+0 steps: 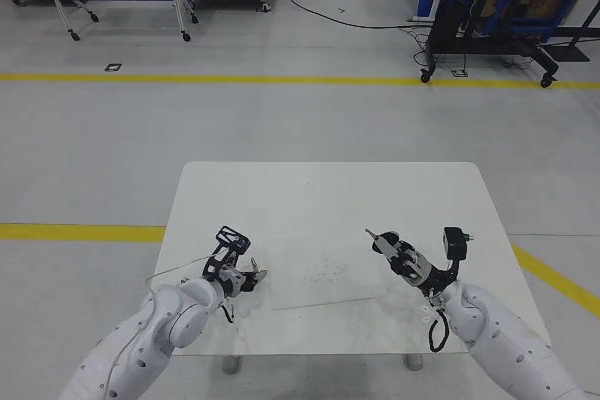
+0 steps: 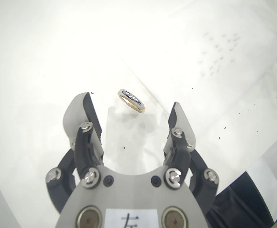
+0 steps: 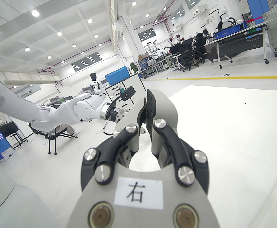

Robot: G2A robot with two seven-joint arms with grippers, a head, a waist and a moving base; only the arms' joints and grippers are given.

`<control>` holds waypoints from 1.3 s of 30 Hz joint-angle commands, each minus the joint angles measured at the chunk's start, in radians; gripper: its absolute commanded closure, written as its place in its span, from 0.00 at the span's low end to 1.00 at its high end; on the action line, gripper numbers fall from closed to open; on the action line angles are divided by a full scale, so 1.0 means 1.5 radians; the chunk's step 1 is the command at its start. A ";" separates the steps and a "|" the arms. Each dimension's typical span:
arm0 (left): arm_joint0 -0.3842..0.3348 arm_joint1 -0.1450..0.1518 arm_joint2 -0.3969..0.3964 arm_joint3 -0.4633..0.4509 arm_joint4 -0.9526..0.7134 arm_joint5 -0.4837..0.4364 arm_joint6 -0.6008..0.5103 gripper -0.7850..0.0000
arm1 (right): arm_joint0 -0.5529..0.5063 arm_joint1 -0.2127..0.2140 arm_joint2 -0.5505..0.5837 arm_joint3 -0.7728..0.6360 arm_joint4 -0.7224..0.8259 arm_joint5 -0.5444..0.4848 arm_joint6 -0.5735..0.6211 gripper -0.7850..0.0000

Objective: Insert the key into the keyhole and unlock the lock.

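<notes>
Left claw: I see my left claw point(image 2: 131, 98) wide open, jaws spread apart with nothing between the pads, low over the near-left part of the table point(image 1: 330, 190).
Task piece: a small oval metal piece point(image 2: 131, 100) with a brass edge and a dark patterned face lies on the table; I cannot tell from here whether it is the lock or the key head.
Piece against claw: it sits in line with the gap of the left claw, level with the fingertips point(image 2: 87, 100), touching neither pad.
Piece's pose: it looks tipped up on one edge, not flat.
Sheet: a thin clear sheet point(image 1: 325, 285) lies on the table; its edge runs just beside the piece.
Specks: dark specks point(image 2: 219, 53) mark the sheet well beyond the piece.
Right claw: my right claw point(image 3: 147, 96) is raised above the near-right part of the table, pads pressed together; whether anything thin is pinched there I cannot tell.
Spacing: the two claws are well apart.
</notes>
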 commanded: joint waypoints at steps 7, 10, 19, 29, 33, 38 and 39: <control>-0.041 -0.023 0.030 0.037 -0.002 0.028 -0.016 0.64 | 0.000 0.000 0.000 0.000 0.000 0.000 0.000 1.00; -0.050 -0.030 0.038 0.048 0.001 0.032 -0.026 0.65 | 0.000 0.000 0.000 0.000 0.000 0.000 0.000 1.00; -0.058 -0.042 0.044 0.062 0.010 0.037 -0.034 1.00 | 0.000 0.000 0.000 0.000 0.000 0.000 0.000 1.00; -0.043 -0.045 0.028 0.050 0.041 0.041 -0.062 1.00 | 0.000 0.000 0.000 0.000 0.000 0.000 0.000 1.00; -0.039 -0.044 0.015 0.044 0.041 0.030 -0.072 1.00 | 0.000 0.000 0.000 0.000 0.000 0.000 0.000 1.00; -0.031 -0.044 0.000 0.037 0.036 0.016 -0.076 0.55 | 0.000 0.000 0.000 0.000 0.000 0.000 0.000 1.00; -0.030 -0.045 -0.002 0.036 0.036 0.014 -0.077 0.49 | 0.000 0.000 0.000 0.000 0.000 0.000 0.000 1.00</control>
